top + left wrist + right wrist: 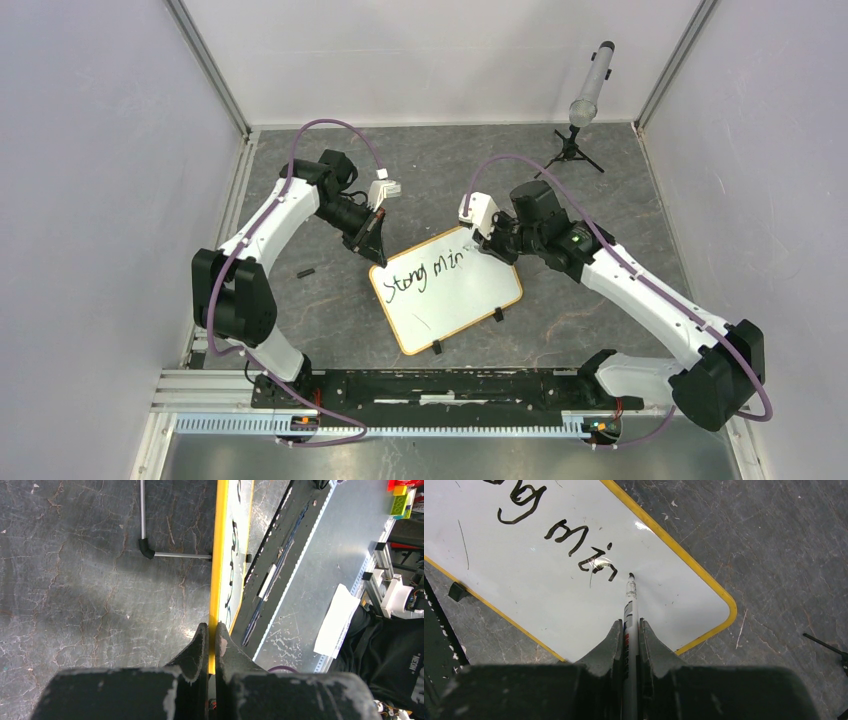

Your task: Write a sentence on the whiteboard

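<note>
Grey tabletop [330, 310], left gripper [212, 630] clamped on whiteboard [455, 295] — right gripper [629, 627] pinching marker [630, 605]

Pretty bare setup tbh, just a dark grey cracked stone-look table surface [430, 160] boxed in by plain pale lilac-white wall panels [90, 150] with silver aluminium corner posts [212, 70], and a small black tripod [574, 152] holding a grey tube [592, 85] in the far right corner, all under soft even light.

Glossy whiteboard [539, 597], rough matt tabletop [774, 555]
</note>
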Controlling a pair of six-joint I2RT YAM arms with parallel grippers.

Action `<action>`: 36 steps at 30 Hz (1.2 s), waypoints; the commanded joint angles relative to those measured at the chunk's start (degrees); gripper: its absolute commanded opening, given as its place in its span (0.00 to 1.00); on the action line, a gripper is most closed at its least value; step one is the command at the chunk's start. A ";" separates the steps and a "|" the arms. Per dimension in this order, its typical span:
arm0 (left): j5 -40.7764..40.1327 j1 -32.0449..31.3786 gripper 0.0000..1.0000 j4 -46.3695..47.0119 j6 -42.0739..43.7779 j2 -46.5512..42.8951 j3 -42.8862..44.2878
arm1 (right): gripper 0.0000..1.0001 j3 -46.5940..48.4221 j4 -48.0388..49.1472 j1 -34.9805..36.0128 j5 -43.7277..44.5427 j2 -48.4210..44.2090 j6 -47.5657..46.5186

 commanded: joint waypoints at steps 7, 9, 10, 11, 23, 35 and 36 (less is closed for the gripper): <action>-1.41 0.25 0.02 1.50 0.96 0.97 -0.23 | 0.00 -2.08 0.31 0.27 -1.53 -1.00 -0.14; -1.36 0.26 0.02 1.62 0.80 0.97 -0.40 | 0.00 -2.66 0.18 0.22 -1.22 -1.45 -0.30; -1.31 0.26 0.02 1.63 0.75 0.98 -0.42 | 0.00 -2.79 0.05 0.24 -1.04 -1.67 -0.38; -1.32 0.26 0.02 1.63 0.72 0.97 -0.44 | 0.00 -2.88 -0.13 0.26 -0.99 -1.84 -0.35; -1.32 0.26 0.02 1.71 0.76 1.29 -0.27 | 0.00 -0.26 -0.82 -0.17 3.03 -0.91 -2.20; -1.37 0.26 0.02 1.74 0.87 1.54 -0.14 | 0.00 4.17 0.87 -1.14 5.06 1.34 -2.22; -1.34 0.26 0.03 1.70 0.90 1.56 -0.15 | 0.00 4.40 1.00 -1.25 5.15 1.62 -2.30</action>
